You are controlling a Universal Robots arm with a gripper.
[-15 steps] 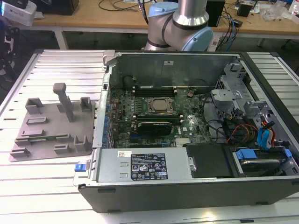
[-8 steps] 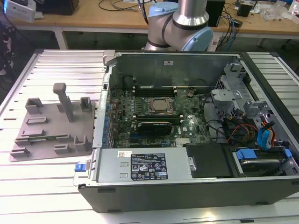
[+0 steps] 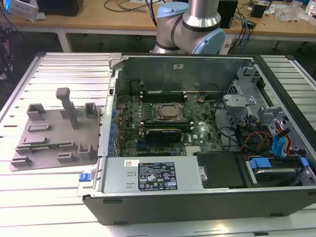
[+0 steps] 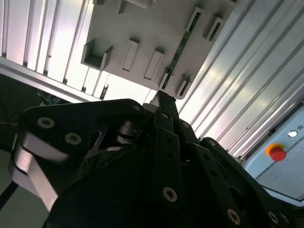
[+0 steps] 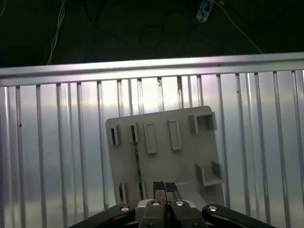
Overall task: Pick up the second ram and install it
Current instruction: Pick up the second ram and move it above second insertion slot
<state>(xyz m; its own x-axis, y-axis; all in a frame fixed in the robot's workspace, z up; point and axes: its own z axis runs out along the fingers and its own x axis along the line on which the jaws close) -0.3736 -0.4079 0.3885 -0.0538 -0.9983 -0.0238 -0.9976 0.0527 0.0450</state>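
While our claw point(image 5: 165, 189) hangs over the gray holder tray point(image 5: 185, 156), its fingers pressed together on nothing, we see the second ram point(image 5: 137, 164), a thin green stick, edge-on, standing in the tray's slot, well below the fingertips

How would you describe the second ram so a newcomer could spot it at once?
Find the grey plastic holder plate lying on the ribbed metal table. The second ram is the thin green strip standing on edge in it; everything around it is grey slots and brackets.
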